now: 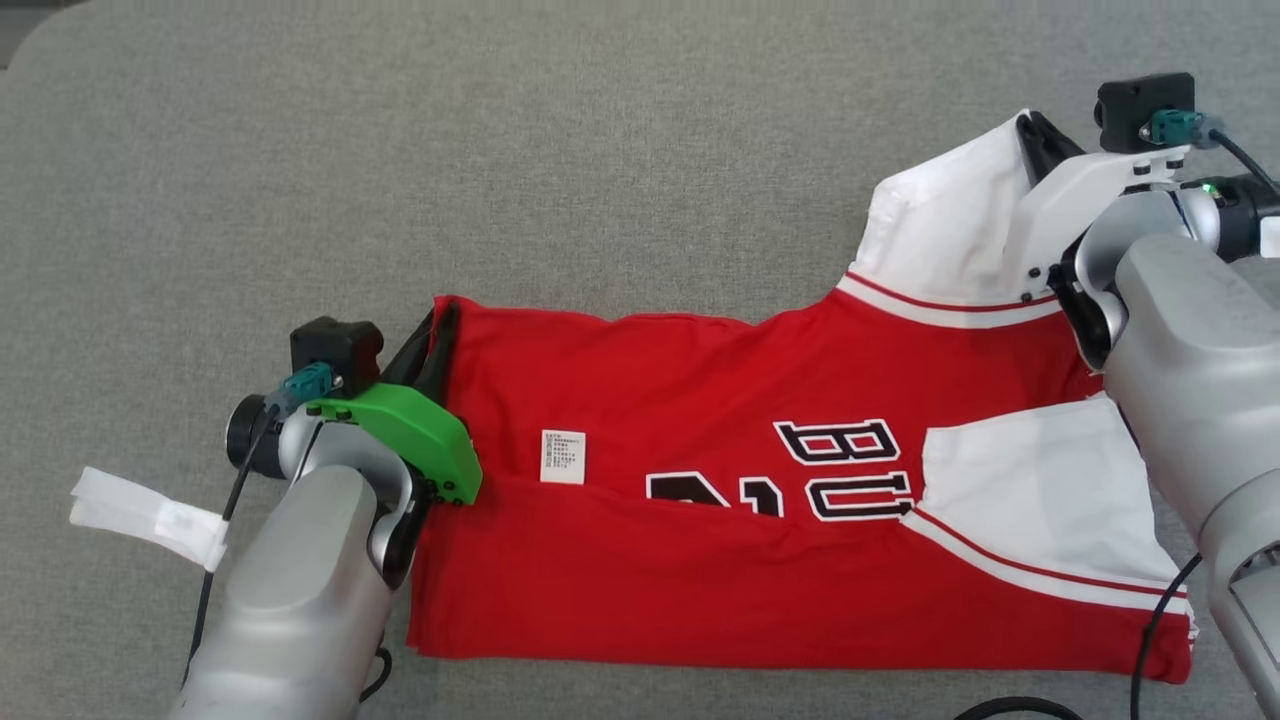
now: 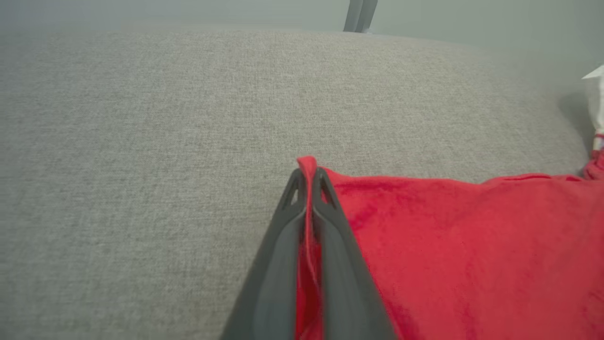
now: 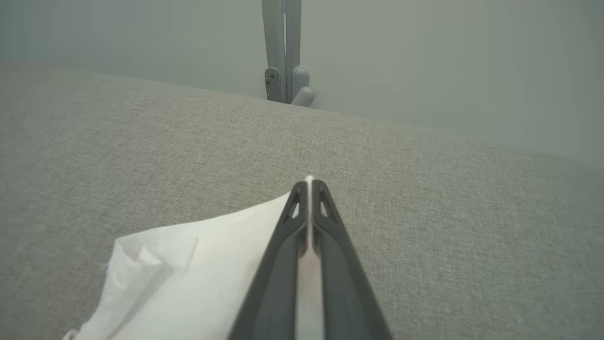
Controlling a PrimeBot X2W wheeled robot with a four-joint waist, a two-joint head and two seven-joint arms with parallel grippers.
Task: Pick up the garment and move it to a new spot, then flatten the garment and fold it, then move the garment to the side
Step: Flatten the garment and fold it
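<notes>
Slip risk is what bugs me right now. Left end effector (image 2: 309, 172) is pinched tight on the far hem corner of the red garment (image 1: 700, 400), with only a sliver of cloth poking past the tips. Right end effector (image 3: 309, 182) is clamped on the very tip of the white sleeve (image 1: 950, 230), again with barely any fabric in the bite. The garment lies spread across the grey bench (image 1: 640, 150), its near edge folded over on itself. If I lift or pull the two grips apart hard, I reckon one thin pinch lets go. And since one grip is a sleeve and the other a hem, the body probably twists or bunches instead of going flat.
</notes>
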